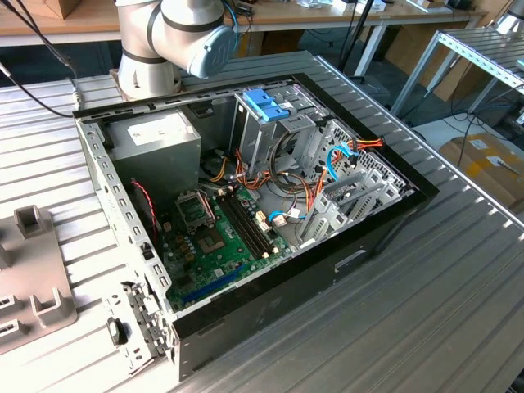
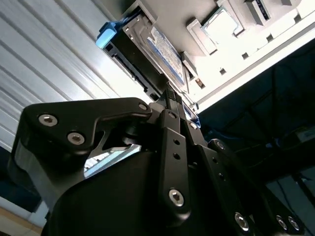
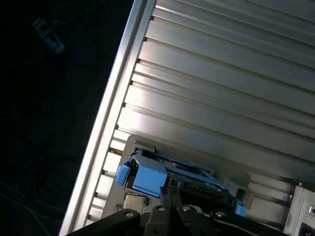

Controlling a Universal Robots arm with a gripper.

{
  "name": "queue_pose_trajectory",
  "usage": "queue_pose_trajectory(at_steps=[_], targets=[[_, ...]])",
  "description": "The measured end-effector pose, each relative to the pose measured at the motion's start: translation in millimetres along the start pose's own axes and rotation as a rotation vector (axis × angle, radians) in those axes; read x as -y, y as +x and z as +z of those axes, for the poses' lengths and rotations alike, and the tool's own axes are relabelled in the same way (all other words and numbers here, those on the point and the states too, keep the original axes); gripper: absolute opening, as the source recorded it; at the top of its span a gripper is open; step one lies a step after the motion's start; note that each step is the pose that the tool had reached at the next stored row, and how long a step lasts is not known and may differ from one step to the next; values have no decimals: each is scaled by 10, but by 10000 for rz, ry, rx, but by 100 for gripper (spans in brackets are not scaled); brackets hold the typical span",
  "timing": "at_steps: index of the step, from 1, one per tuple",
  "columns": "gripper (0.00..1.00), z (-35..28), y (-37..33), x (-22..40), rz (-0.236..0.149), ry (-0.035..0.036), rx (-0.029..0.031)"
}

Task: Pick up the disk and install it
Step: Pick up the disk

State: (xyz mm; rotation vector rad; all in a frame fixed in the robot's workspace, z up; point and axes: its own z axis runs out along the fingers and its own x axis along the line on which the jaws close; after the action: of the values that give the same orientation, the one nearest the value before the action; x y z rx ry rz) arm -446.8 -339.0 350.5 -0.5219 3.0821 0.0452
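At the edge of the ribbed aluminium table (image 3: 221, 73), the disk (image 3: 147, 178) sits in a pale grey holder (image 3: 129, 143), one blue rail turned toward the first wrist view. The black gripper (image 3: 170, 191) hovers shut above the disk, clear of it. It is not clamped on the disk. In the second wrist view the disk's white-and-blue label appears obliquely, a blue rail end projects at one corner, and the gripper's black linkage occupies the foreground. The disk is not yet installed.

In the exterior view, the open computer case (image 1: 270, 286) lies on its side on the table, in front of the arm base (image 1: 155, 49). Inside it, a grey power-supply box (image 1: 155, 135) fills the corner nearest the arm base, and a green motherboard (image 1: 214, 237) covers the floor of the case. A metal drive cage (image 1: 262, 139) stands upright beside them, topped by a blue latch (image 1: 266, 105). Orange and blue cables (image 1: 344, 151) run on the exterior view's right of the cage. A grey moulded fixture (image 1: 37, 278) rests on the table at the exterior view's left of the case.
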Motion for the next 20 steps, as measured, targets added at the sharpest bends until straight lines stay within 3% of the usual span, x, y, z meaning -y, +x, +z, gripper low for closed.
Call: queue_pose_trajectory(at_steps=[8,11,13,20], targets=[[11,3,0,0,-1874,-37,-49],[11,4,0,0,-2789,-55,-73],[11,5,0,0,-3613,-72,-95],[11,6,0,1,-4963,-98,-129]])
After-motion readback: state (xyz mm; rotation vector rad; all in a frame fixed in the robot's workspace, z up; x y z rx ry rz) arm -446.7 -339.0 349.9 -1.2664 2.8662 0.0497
